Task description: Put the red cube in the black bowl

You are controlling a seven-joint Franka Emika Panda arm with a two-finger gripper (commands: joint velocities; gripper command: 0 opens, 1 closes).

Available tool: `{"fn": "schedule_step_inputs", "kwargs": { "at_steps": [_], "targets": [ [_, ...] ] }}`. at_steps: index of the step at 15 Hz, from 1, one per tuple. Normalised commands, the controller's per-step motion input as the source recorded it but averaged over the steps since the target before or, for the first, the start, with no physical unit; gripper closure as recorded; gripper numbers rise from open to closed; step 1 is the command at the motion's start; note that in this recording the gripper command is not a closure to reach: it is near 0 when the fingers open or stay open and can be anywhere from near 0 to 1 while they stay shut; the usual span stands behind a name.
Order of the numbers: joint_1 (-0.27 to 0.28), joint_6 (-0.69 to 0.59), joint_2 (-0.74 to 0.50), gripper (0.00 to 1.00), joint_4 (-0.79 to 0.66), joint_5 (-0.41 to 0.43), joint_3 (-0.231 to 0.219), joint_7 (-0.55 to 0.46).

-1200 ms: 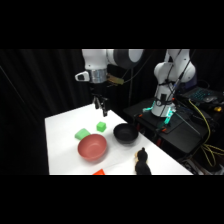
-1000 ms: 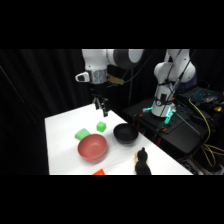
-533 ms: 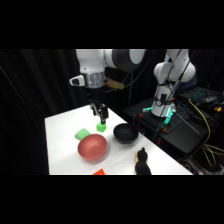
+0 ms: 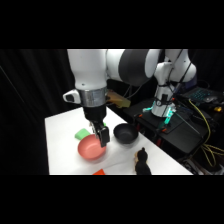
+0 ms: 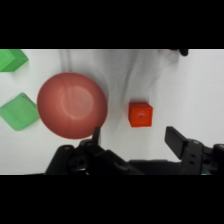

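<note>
The red cube [image 5: 140,114] lies on the white table, just right of the red-pink bowl [image 5: 72,105] in the wrist view. My gripper [image 5: 136,137] hangs above it, open and holding nothing, and the cube shows just beyond the gap between the fingers [image 5: 176,140]. In the side view the gripper [image 4: 102,136] is in front of the red-pink bowl [image 4: 91,148]. The red cube [image 4: 100,172] peeks in at the table's front edge. The black bowl [image 4: 124,133] stands empty to the right of the gripper; it is out of the wrist view.
Two green blocks [image 5: 20,112] [image 5: 10,59] lie left of the red-pink bowl in the wrist view; one green block [image 4: 81,133] shows behind the bowl in the side view. A dark object [image 4: 141,162] stands near the table's front right. Electronics and cables sit beyond the right edge.
The arm has swung from over the green block and black bowl towards the table's front, and now hangs lower by the red-pink bowl. The objects have not moved.
</note>
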Motion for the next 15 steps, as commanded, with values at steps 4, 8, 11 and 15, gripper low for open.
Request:
{"fn": "schedule_step_inputs", "kwargs": {
  "at_steps": [4, 8, 11, 15],
  "targets": [
    [0.145, 0.15, 0.34, 0.00, 0.32, -0.105, -0.022, 0.22],
    [0.132, 0.09, 0.36, 0.00, 0.36, -0.110, -0.057, 0.14],
    [0.105, 0.03, 0.34, 0.00, 0.39, -0.094, -0.077, 0.09],
    [0.077, 0.03, 0.26, 0.00, 0.33, -0.069, -0.088, 0.06]
  ]
}}
